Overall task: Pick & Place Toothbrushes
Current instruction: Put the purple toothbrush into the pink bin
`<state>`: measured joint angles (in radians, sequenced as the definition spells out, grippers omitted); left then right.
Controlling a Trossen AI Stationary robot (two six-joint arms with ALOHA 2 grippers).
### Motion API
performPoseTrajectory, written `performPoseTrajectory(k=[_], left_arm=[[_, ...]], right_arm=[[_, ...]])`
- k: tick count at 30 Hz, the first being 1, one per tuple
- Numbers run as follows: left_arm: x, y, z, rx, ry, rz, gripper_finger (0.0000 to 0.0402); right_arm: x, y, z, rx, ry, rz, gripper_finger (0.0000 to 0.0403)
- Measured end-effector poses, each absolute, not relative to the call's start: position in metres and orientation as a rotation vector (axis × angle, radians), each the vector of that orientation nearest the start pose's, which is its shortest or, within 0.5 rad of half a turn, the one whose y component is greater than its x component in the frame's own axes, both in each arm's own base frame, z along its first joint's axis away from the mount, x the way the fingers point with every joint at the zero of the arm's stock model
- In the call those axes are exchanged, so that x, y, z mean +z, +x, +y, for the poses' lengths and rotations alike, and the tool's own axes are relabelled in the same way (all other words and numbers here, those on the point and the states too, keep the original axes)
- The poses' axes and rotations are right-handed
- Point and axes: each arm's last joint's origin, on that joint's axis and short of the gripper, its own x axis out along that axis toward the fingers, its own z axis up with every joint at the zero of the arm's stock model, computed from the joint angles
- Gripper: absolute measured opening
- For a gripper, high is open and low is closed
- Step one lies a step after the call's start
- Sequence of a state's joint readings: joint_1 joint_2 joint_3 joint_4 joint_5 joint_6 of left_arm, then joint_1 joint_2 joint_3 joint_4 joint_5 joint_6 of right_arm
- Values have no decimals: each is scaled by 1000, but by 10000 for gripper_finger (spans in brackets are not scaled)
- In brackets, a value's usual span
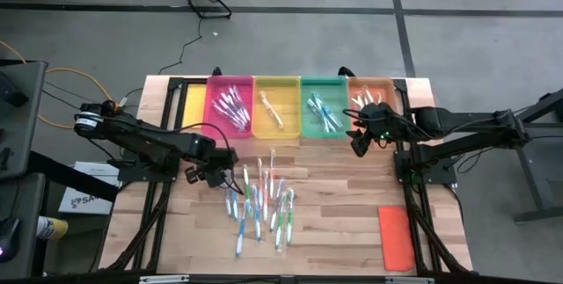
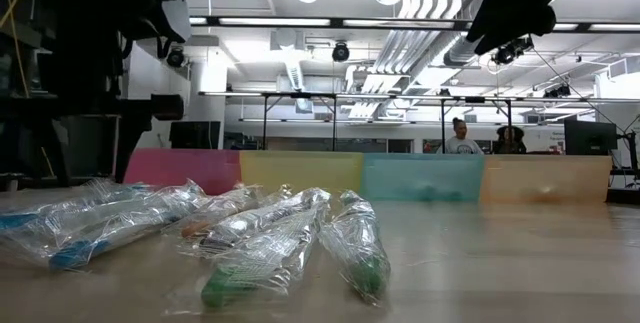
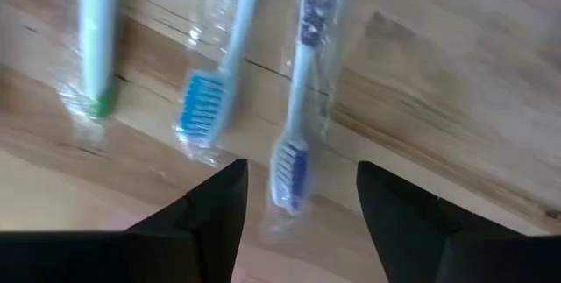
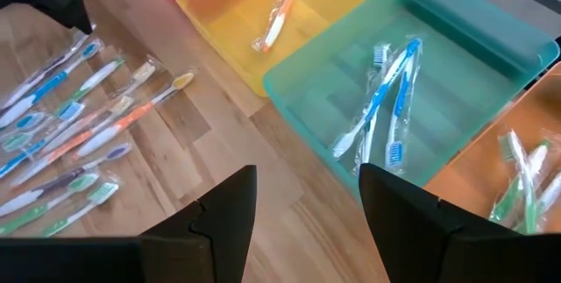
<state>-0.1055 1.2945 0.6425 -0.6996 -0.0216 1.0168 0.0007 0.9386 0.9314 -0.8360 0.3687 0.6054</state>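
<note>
Several toothbrushes in clear wrappers lie loose in a pile (image 1: 261, 203) on the wooden table, also close up in the low view (image 2: 262, 235). My left gripper (image 1: 220, 178) hangs open at the pile's left edge. In the left wrist view its fingertips (image 3: 302, 173) stand on either side of a blue-purple brush (image 3: 296, 134) without touching it. My right gripper (image 1: 359, 143) is open and empty, above the table just in front of the teal tray (image 4: 438, 81). Each of the pink (image 1: 230, 106), yellow (image 1: 276, 124), teal (image 1: 324, 127) and orange (image 1: 385, 91) trays holds brushes.
The trays stand in a row along the table's far edge, with a flat yellow piece (image 1: 188, 106) left of the pink one. A flat orange lid (image 1: 396, 236) lies near the table's right near corner. Bare wood shows between the pile and the trays. People sit far behind (image 2: 462, 138).
</note>
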Motion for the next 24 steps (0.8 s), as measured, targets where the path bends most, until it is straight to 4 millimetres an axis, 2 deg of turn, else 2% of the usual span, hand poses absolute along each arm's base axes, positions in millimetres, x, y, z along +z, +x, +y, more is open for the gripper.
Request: performPoseTrajectory(k=[4,19,24], left_arm=[[159,200,-21,-738,942,1170,197],[148,196,-20,-753,970,1141,112],[148,197,-20,-745,966,1137,69]], right_arm=[[304,173,-9,-576,404,697,197],[304,172,-9,-581,402,696,197],[304,172,-9,-581,402,696,197]])
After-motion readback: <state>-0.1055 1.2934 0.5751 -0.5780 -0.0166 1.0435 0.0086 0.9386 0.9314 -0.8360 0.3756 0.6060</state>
